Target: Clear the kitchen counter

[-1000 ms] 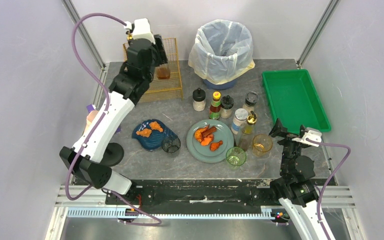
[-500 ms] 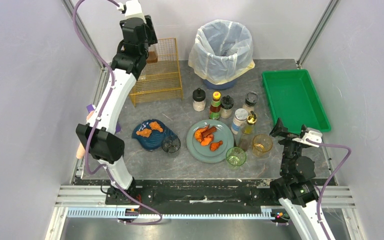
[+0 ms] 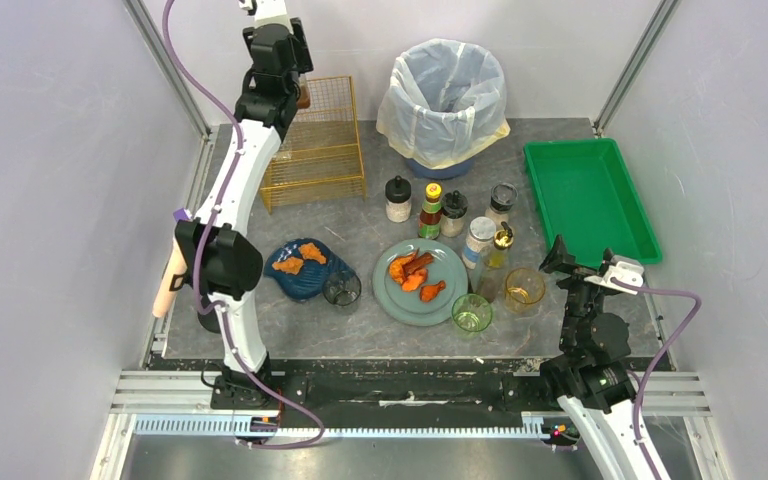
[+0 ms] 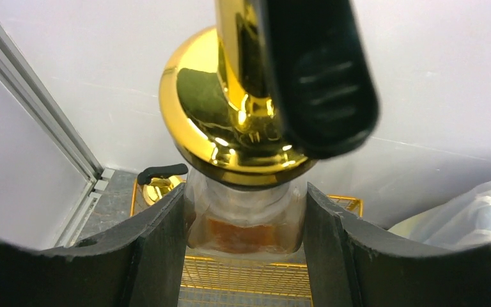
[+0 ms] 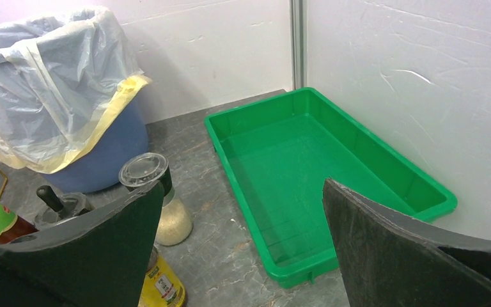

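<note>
The kitchen counter (image 3: pixel 360 235) is laid flat beneath the wire basket (image 3: pixel 315 150), its long axis running left to right across the arms' front. Above the basket's far edge, an amber-filled bottle (image 4: pixel 243 233) with a gold pump cap (image 4: pixel 230 121) is clamped upright between the fingers (image 4: pixel 160 249) of the left gripper (image 4: pixel 246 204). The right gripper (image 5: pixel 243 185) is held wide and holds nothing, well apart from the basket, over the counter's near right part.

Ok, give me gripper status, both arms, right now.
Left gripper: closed on the gold-capped bottle.
Right gripper: open, holding nothing.
</note>
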`<state>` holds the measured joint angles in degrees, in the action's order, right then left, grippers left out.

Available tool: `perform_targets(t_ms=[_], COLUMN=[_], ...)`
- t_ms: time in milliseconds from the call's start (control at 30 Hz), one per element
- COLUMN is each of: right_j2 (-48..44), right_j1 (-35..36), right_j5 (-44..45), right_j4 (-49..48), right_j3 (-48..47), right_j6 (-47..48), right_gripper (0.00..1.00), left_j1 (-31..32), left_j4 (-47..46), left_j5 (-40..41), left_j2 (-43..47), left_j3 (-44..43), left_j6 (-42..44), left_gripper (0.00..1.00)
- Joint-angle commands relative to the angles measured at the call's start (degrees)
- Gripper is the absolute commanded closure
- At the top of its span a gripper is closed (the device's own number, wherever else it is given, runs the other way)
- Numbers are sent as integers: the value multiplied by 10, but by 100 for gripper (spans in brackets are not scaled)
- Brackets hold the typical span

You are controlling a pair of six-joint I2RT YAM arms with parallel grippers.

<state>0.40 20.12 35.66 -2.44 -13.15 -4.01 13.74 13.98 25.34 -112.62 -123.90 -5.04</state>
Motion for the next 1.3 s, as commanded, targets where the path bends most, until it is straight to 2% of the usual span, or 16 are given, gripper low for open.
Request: perform_targets(t_ms=[0,533,1067,1267], right_j2=[-95,-95,-96,-96], right_j1=[-1,-3,-3,-2], right_j5=[4,-2,-8,-11], right_j4=[-18,-17,-13,-13], right_j3=[6,6,3,2], right_j6=[10,8,4,4], right_gripper=[2,2,2,2], left_j1=[-12,-22,-32,-34], left_j4=[-76,-104,-65,-54], left_j5=[7,2,-15,-30], left_j2=[-20,-76,-109,-121], left_j3=[-41,31,57,55], left_j6=[16,10,-40,-61], left_gripper=[98,97,72,67])
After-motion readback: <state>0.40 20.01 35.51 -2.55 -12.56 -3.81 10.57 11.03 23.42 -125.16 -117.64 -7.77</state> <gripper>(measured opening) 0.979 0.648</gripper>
